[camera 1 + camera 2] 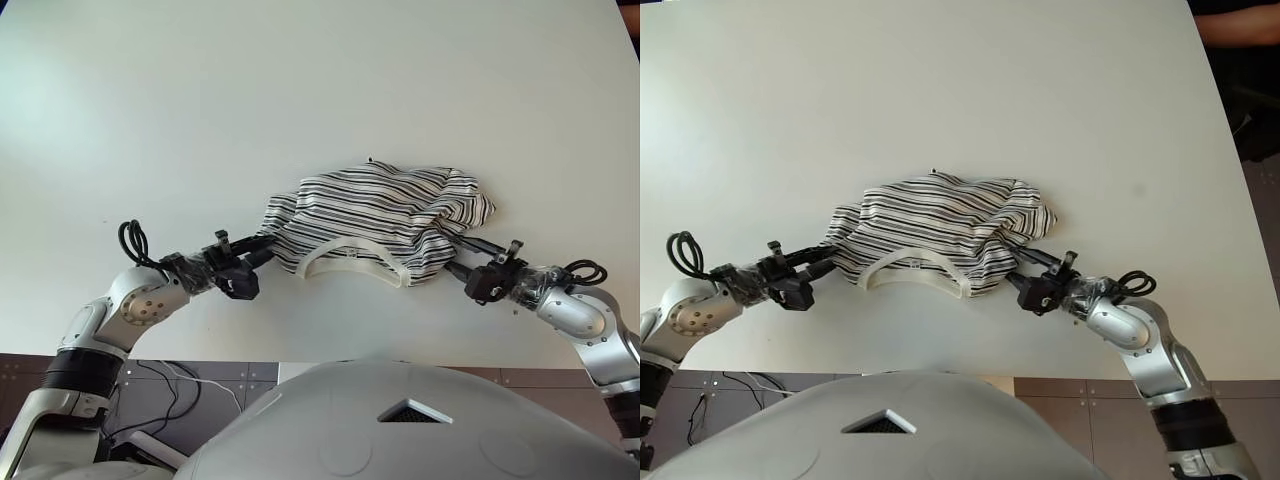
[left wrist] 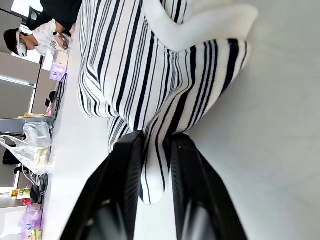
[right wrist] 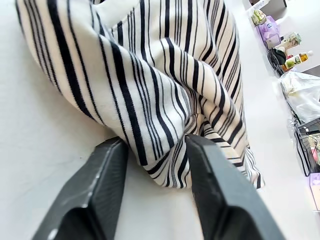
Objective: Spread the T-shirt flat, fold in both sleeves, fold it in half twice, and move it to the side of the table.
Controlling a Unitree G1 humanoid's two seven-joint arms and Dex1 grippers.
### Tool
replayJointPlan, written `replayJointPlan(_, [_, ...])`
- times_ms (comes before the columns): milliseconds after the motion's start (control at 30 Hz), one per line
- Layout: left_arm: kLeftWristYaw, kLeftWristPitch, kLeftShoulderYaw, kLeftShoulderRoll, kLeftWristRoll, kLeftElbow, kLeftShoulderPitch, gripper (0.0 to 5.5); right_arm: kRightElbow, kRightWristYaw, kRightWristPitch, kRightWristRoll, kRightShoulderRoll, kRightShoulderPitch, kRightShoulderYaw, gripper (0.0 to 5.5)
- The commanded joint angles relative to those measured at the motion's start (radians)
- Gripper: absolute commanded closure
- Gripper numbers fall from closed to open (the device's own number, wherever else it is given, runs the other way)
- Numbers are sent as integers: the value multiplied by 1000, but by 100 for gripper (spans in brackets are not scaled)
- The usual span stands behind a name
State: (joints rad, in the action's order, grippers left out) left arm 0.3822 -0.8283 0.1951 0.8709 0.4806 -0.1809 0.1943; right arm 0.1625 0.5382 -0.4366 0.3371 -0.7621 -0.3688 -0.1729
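Between the fingers of your left gripper [image 2: 154, 165] a fold of the striped T-shirt [image 1: 380, 215] is pinched. Your right gripper [image 3: 155, 170] clamps a bunched edge on the opposite side. Crumpled, collar [image 1: 350, 262] toward you, the shirt lies near the white table's [image 1: 300, 80] front edge.

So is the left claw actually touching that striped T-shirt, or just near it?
Touching. The left wrist view shows a fold of the T-shirt squeezed between the two fingers of the left claw, with cloth pressing against both.
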Motion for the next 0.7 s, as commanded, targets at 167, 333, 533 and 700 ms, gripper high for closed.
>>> replayJointPlan(167, [20,13,3,32,-11,5,41,540,-49,-3,-21,45,-1,27,-23,506])
replayJointPlan(333, [40,18,-12,38,-74,23,51,540,-62,-7,-66,-2,-5,38,-15,539])
replayJointPlan(533, [98,18,-33,32,-293,76,54,540,-9,21,-126,-200,-18,8,35,539])
replayJointPlan(700, [93,116,-100,-54,-581,162,-174,540,102,59,-5,-701,8,256,195,539])
